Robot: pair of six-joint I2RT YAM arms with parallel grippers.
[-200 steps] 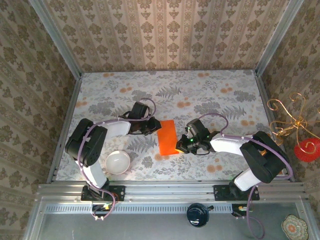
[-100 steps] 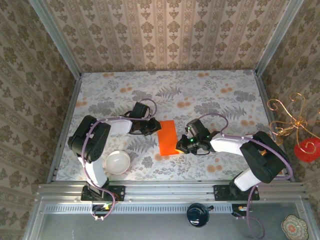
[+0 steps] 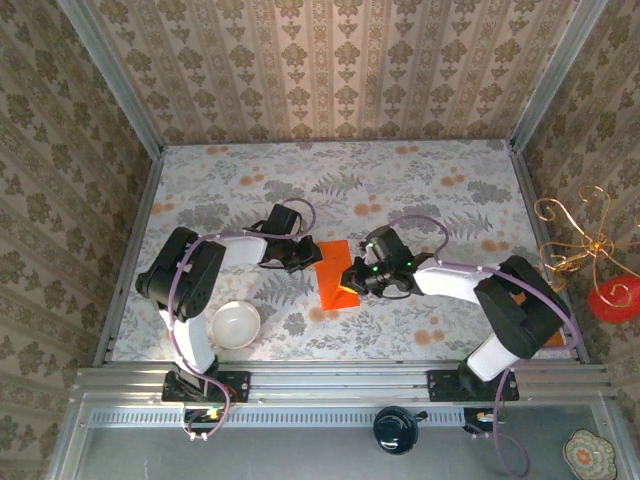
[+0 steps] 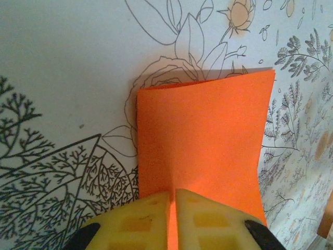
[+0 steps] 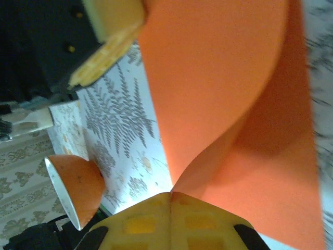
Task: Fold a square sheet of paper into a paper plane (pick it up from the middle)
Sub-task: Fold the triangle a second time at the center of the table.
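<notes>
As I look down over the arms, the round white bowl sits near the left of the flower-printed table cover, with nothing in it. The thin, bright orange square sheet of paper lies mid-table between the arms, showing as a narrow rectangle. The left gripper is at its far left edge. The right gripper is at its right edge, where the black wrist hides that side. Against a second ago, the right wrist has slid left and farther over the sheet, while the bowl has not stirred. Beyond the right rail hangs a gold wire ornament with a red piece, well apart from the paper.

From the left wrist, the yellow fingers stand almost together with a sliver of orange between them. They are over the sheet, and its far edge casts a shadow on the cover.

From the right wrist, the yellow pads are pressed tight on the sheet. Its upper layer curls up off the lower one. The bowl shows at the lower left, tinted orange. One of the left gripper's fingers meets the paper at the top left.
</notes>
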